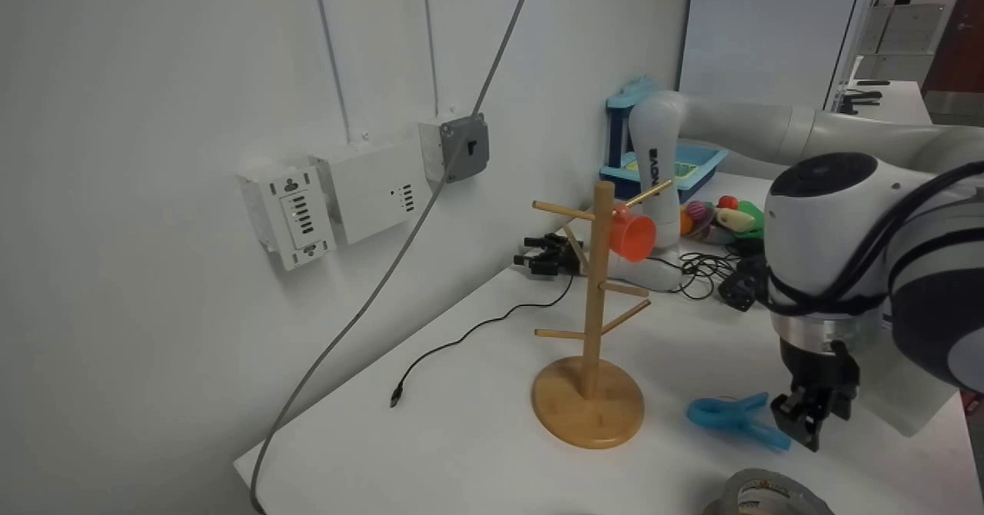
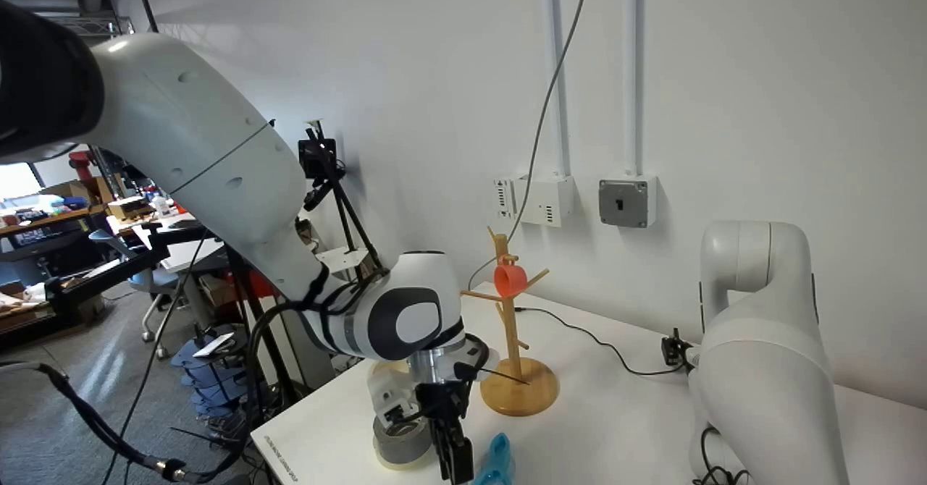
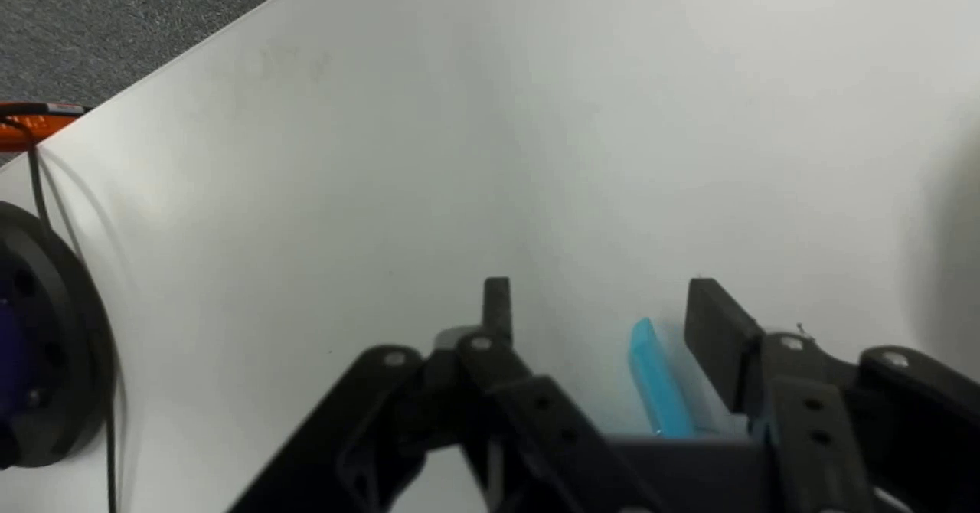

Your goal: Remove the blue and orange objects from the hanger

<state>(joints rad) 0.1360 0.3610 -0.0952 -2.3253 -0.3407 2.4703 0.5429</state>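
Note:
The wooden hanger stands upright on the white table, its round base flat. An orange object, cup-shaped, hangs from one of its upper pegs; in an exterior view the orange object faces the camera. On the tabletop beside the hanger's base lies the blue object, a forked piece. Close over it is my gripper, its jaws apart. The wrist view has one end of the blue object below the gap of the gripper, nearer the right finger; the rest is hidden behind the gripper.
A grey tape roll sits near the gripper. Another white arm stands on the table. Behind the hanger are a thin black cable, toy food and a blue container. The wrist view includes a table edge.

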